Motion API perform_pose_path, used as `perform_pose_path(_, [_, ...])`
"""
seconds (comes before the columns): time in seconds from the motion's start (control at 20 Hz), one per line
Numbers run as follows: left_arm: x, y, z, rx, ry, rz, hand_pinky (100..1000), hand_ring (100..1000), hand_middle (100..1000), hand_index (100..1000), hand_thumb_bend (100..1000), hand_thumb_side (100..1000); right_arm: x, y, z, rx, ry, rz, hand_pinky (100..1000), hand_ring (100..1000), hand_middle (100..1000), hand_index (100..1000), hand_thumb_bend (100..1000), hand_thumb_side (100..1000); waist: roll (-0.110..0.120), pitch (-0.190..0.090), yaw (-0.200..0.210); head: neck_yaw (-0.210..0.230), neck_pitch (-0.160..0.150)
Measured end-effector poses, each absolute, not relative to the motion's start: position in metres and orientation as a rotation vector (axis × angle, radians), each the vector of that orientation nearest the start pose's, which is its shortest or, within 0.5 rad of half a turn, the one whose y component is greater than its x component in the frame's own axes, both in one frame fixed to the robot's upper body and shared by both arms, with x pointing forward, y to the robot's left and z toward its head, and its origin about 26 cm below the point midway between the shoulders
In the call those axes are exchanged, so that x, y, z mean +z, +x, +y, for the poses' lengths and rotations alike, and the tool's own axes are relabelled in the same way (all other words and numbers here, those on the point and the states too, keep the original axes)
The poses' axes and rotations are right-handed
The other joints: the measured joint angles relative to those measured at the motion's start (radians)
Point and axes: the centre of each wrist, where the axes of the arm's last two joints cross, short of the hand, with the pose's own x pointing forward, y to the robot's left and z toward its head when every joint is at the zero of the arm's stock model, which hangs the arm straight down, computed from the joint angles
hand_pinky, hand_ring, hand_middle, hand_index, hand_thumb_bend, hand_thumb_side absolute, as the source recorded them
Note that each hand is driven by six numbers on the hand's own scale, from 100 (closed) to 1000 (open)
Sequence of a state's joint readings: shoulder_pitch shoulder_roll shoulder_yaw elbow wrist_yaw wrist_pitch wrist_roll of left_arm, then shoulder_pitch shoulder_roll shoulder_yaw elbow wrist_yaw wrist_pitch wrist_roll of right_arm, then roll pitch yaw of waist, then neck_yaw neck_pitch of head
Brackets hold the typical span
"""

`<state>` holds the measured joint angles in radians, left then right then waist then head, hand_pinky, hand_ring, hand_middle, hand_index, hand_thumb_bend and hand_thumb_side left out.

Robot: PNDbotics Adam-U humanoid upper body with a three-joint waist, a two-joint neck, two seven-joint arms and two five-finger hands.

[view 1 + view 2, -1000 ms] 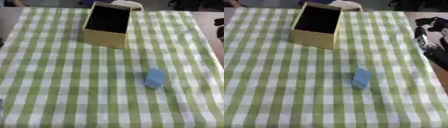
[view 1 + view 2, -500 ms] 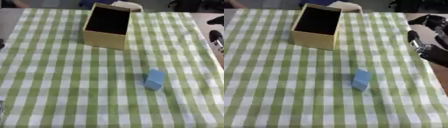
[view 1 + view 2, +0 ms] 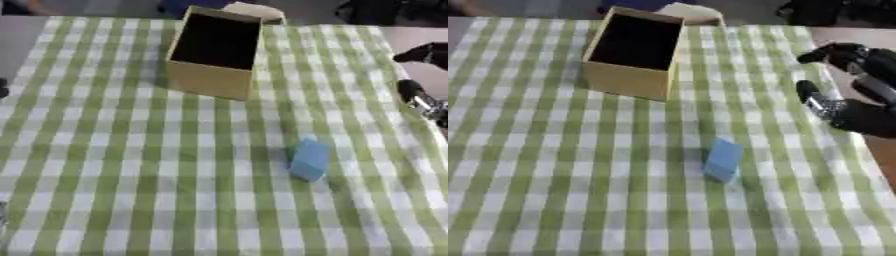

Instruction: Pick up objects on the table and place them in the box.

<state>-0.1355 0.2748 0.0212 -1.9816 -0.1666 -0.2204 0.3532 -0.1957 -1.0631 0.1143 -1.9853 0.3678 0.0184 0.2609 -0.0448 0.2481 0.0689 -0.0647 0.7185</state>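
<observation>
Blue block sits out on the green-and-white checked cloth, a little right of centre and well toward the near side of the counter. It is a small cube, turned only slightly off the far-near line, with the lighter top face showing. Nothing touches it.

Far from it, up by the far edge, stands the tan cardboard box, open at the top, dark inside, its long axis running far to near and skewed a touch to the right. A separate pale object shows in the background behind it. Block and box are well apart.

Over on the right, the right hand hangs above the right edge of the cloth, black with silver showing. Its fingers are spread, one reaching down toward the cloth and another stretched out higher up, with a wide gap between them. They hold nothing and stay well apart from the block.

The left hand shows in neither view clearly enough to call.

The checked cloth covers nearly the whole counter, with a bare brownish strip past its right edge. Beyond the far edge, otherwise only dark, blurred shapes.
</observation>
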Motion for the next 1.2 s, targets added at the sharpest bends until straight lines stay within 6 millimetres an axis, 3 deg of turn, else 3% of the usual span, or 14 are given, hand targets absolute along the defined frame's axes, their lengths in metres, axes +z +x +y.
perform_pose_path(0.4, [0.150, 0.284, 0.272, -0.029, 0.473, -2.388, 618, 614, 623, 686, 205, 668, 0.253, 0.284, -0.329, 1.645, -0.781, -1.522, 862, 947, 839, 951, 287, 677, 0.007, 0.021, 0.003, -0.011, -0.017])
perform_pose_path(0.65, [0.152, 0.285, 0.272, -0.028, 0.467, -2.395, 618, 614, 624, 686, 199, 672, 0.256, 0.285, -0.324, 1.695, -0.756, -1.475, 862, 941, 854, 968, 303, 565, 0.014, 0.037, 0.006, -0.022, -0.026])
perform_pose_path(0.95, [0.151, 0.285, 0.270, -0.032, 0.461, -2.395, 618, 614, 624, 686, 194, 675, 0.258, 0.287, -0.318, 1.754, -0.768, -1.413, 863, 943, 858, 980, 297, 510, 0.017, 0.047, 0.008, -0.034, -0.032])
perform_pose_path(1.2, [0.152, 0.285, 0.270, -0.037, 0.459, -2.395, 618, 614, 624, 686, 190, 675, 0.259, 0.289, -0.311, 1.803, -0.746, -1.357, 866, 945, 862, 984, 300, 514, 0.018, 0.049, 0.010, -0.039, -0.034])
